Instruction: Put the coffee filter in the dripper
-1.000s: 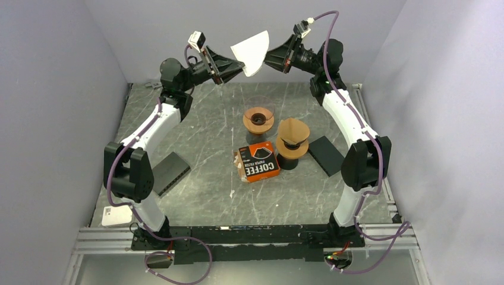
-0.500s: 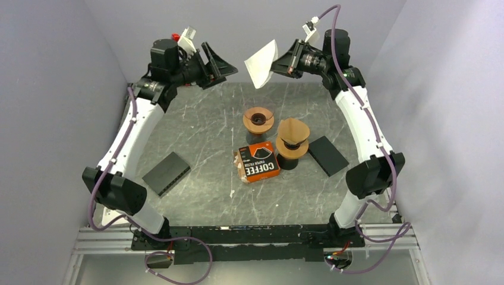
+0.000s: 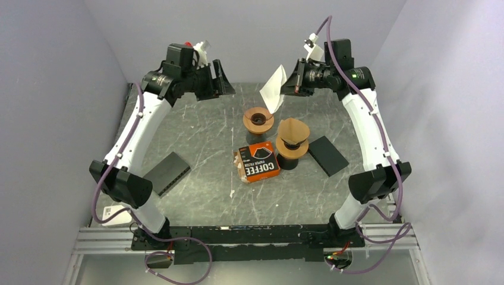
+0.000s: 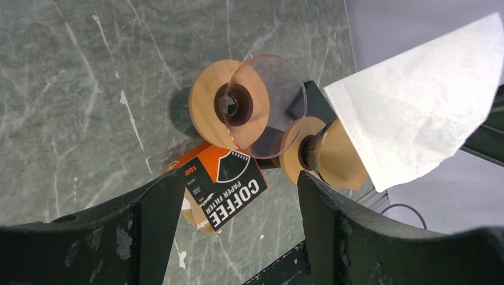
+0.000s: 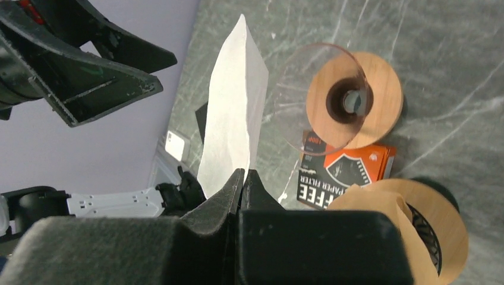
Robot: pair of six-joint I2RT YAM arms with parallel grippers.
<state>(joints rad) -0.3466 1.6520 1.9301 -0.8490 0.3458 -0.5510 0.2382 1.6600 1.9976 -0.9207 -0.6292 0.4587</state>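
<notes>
Right end effector (image 3: 286, 87) was pinched on one edge of the white paper coffee filter (image 3: 274, 90), probably light, limp and tear-prone, so an edge grip suits; left end effector (image 3: 224, 82) stood wide, empty.

The coffee filter (image 3: 274, 90), a white paper cone pressed flat and faintly creased, is held in the air by one edge. The dripper (image 3: 258, 119), a clear cone on a round wooden collar, stands upright and empty on the worktop (image 3: 202, 136), lower down and apart from it.
</notes>
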